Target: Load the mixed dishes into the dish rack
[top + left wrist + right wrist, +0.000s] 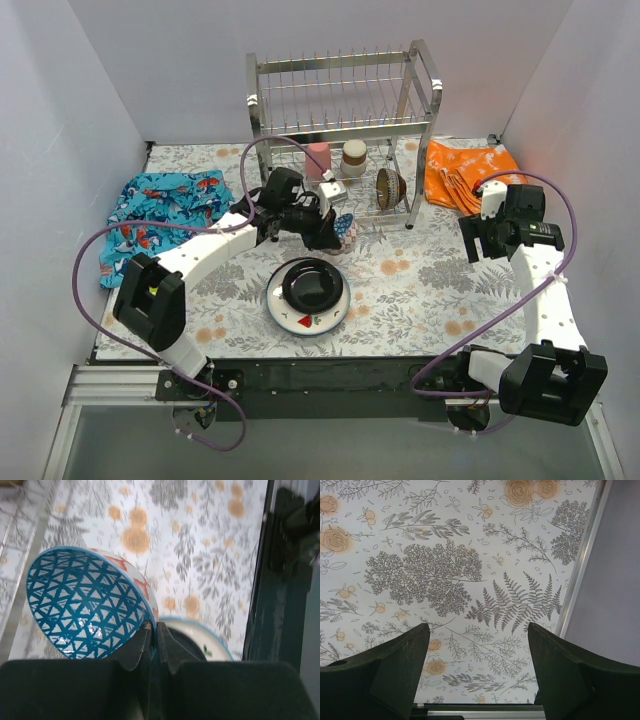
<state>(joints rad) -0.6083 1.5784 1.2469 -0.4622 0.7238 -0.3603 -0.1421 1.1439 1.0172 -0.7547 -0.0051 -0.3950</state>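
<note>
My left gripper [330, 232] is shut on the rim of a patterned bowl [346, 232]. It holds the bowl tilted above the table, in front of the chrome dish rack [345, 100]. In the left wrist view the fingers [155, 626] pinch the edge of the blue-triangle bowl [85, 605]. Below it a black plate [312, 285] lies on a white plate [300, 318], which also shows in the left wrist view [210, 641]. A pink cup [317, 160], a tan cup [354, 158] and a brown bowl on edge [388, 186] sit in the rack's lower tier. My right gripper [480, 240] is open and empty over the tablecloth [477, 645].
A blue patterned cloth [160, 210] lies at the left and an orange cloth [465, 170] at the right of the rack. My left gripper is at the rack's front. Walls close in the left, right and back.
</note>
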